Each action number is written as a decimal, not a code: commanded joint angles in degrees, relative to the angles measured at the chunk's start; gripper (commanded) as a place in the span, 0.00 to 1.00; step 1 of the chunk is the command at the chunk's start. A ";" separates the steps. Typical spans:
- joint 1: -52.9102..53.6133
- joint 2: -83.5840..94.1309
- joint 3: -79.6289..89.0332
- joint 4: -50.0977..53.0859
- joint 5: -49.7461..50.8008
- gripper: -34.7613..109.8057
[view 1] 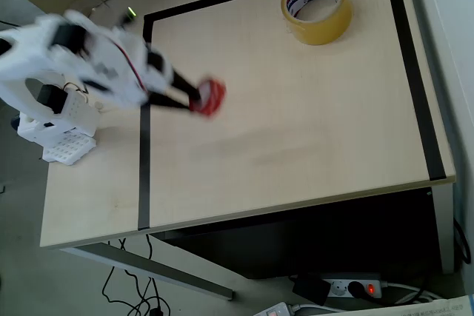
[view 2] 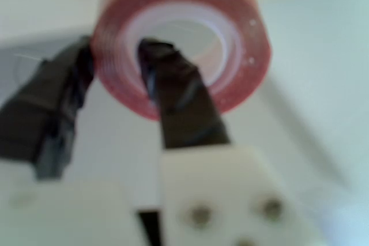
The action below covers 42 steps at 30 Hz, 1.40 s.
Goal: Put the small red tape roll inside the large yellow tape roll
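Note:
The small red tape roll (view 1: 212,97) hangs above the left part of the table, blurred by motion, with my gripper (view 1: 198,98) shut on it. In the wrist view the small red tape roll (view 2: 184,38) is pinched through its wall: one black finger (view 2: 173,90) sits inside the white core, the other outside on the left, with my gripper (view 2: 115,64) closed on the rim. The large yellow tape roll (view 1: 317,7) lies flat at the table's far right, well apart from the gripper, its white core printed in blue and red.
Black tape lines (view 1: 144,160) frame the light wooden table (view 1: 296,131). The arm's white base (view 1: 55,131) stands at the left edge. A power strip (view 1: 352,286) and cables lie on the floor below the front edge.

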 commanded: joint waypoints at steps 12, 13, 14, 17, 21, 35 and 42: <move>-4.31 -2.81 8.09 -47.81 -0.62 0.24; -4.04 -4.48 8.09 -49.04 -0.62 0.24; -4.13 -5.54 8.09 -49.22 -0.53 0.24; -4.66 -5.19 10.02 -49.22 0.97 0.24; -3.60 1.76 16.44 -48.34 0.97 0.24; 3.52 18.37 32.87 -46.49 0.97 0.24; 5.19 21.45 36.39 -46.58 0.97 0.24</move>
